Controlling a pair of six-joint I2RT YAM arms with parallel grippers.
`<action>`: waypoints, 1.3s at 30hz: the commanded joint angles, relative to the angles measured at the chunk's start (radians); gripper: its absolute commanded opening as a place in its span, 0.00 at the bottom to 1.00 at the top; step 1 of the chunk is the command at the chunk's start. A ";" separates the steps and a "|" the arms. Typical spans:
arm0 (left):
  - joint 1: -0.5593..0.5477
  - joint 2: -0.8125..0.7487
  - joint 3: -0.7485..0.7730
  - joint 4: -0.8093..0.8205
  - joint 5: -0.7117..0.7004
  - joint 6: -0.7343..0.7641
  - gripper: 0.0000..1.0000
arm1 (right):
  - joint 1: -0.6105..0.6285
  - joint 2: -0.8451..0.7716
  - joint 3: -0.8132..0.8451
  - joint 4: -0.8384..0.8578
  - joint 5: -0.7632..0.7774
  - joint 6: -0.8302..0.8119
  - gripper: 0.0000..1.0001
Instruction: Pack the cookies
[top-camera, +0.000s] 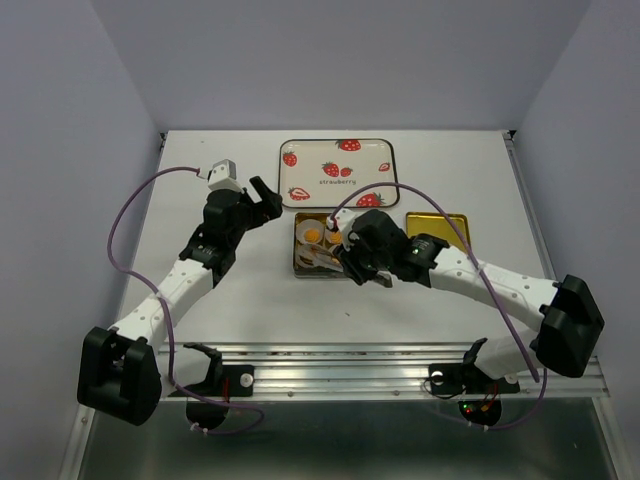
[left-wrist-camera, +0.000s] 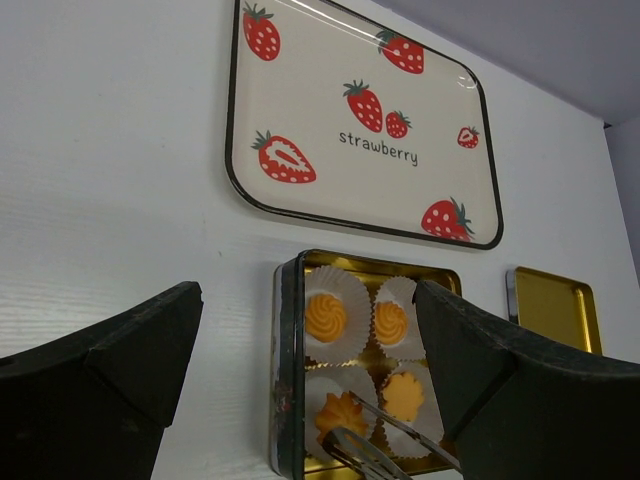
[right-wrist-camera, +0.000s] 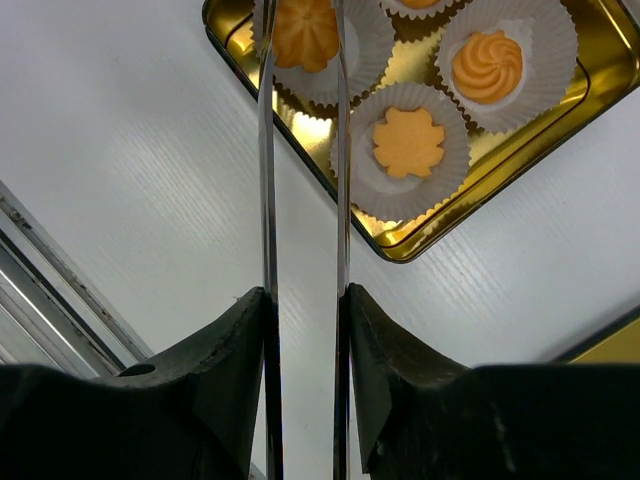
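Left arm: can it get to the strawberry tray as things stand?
Probably yes. The left claw hangs open left of the tin, the strawberry tray just ahead, nothing between them. The right claw and its tongs are over the tin, off the tray.

The cookies (right-wrist-camera: 409, 141) are orange-yellow, each in a white pleated cup (right-wrist-camera: 400, 195). The tin (right-wrist-camera: 400, 248) is shiny gold inside with a dark rim. The lid (left-wrist-camera: 560, 310) is the same gold, dark-edged. The tray (left-wrist-camera: 300, 90) is cream with a black rim, printed with red, white-dotted strawberries (left-wrist-camera: 285, 160) with green leaves and the word "strawberry" in black. The table (left-wrist-camera: 100, 150) is white. The left tool (left-wrist-camera: 305, 295) and right tool (right-wrist-camera: 303, 330) are matt black, the tongs (right-wrist-camera: 267, 150) silver. The arms (top-camera: 160, 300) are white with black joints, and the cables (top-camera: 112, 235) are purple.
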 joint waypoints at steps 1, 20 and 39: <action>-0.005 -0.029 -0.003 0.047 0.001 -0.001 0.99 | 0.009 0.024 0.015 0.009 0.026 -0.010 0.39; -0.007 -0.006 0.003 0.052 0.000 0.016 0.99 | 0.009 0.093 0.038 0.066 0.082 0.063 0.46; -0.007 -0.035 -0.004 0.052 0.000 0.021 0.99 | 0.009 0.010 0.067 0.071 0.108 0.070 0.53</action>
